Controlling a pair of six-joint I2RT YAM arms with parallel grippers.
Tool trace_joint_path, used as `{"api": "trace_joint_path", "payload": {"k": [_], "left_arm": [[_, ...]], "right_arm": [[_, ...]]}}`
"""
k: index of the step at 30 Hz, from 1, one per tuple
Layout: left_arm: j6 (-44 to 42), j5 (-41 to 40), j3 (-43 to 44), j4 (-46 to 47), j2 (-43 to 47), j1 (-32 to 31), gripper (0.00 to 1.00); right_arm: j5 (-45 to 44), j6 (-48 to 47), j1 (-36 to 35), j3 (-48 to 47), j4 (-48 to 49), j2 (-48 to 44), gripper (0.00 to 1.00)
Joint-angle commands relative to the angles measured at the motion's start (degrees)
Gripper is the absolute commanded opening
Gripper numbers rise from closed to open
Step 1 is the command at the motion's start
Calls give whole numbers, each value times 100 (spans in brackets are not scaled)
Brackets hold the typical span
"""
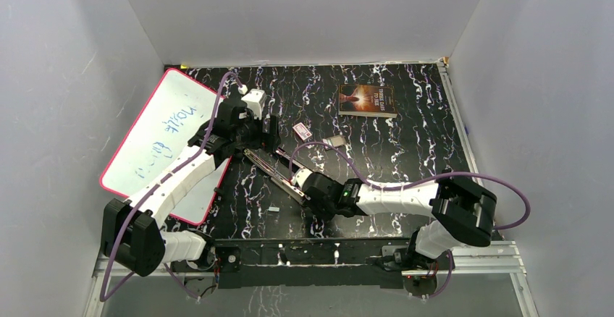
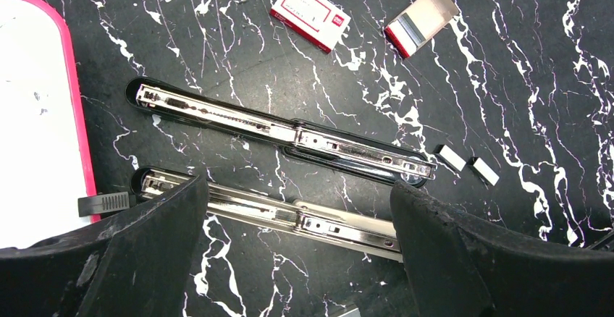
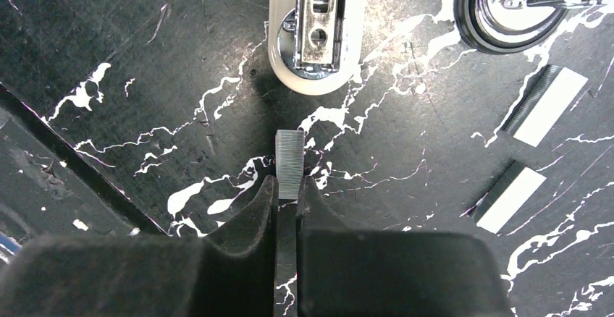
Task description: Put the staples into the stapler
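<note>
Fingers [image 3: 246, 223] of the right gripper [image 3: 288, 187] are pinched on one strip of staples [image 3: 289, 159], its end pointing at the white-based stapler [image 3: 316, 35], while the left gripper [image 2: 298, 187] hangs spread wide, holding nothing, above both staplers (each opened out flat). Beyond the black stapler [image 2: 289, 132] lies a red-and-white staple box [image 2: 310, 13], and two loose strips [image 2: 450, 158] sit just off that stapler's tip.
</note>
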State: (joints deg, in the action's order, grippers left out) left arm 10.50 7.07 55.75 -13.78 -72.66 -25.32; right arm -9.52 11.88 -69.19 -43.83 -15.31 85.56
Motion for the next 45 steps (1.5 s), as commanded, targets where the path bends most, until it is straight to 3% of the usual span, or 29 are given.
{"api": "trace_joint_path", "payload": {"k": [1,3,13,21,27,35,45], "left_arm": [[7,18,-12,27,153,16,95],[55,73,-57,131,199,10,95],[237,543,-545,1154,1033,18,95],[557,1304,-921,2374,1907,36,96],[742,1899,-1303,3473,2314,36,97],[542,3038,-1621,4464,2448,33,95],[843,4262,-1843,5597,2506,27,91]], "right_arm": [[64,-18,-50,-151,-137,73,4],[101,-37,-51,-160,-79,24,0],[68,47,-51,-11,540,-1000,0],[-673,9,-50,505,1231,-2377,0],[-1211,-439,-41,1185,2812,-3514,0],[-522,-1044,-33,2036,5491,-4135,0],[349,-1148,-31,2004,6706,-3996,0]]}}
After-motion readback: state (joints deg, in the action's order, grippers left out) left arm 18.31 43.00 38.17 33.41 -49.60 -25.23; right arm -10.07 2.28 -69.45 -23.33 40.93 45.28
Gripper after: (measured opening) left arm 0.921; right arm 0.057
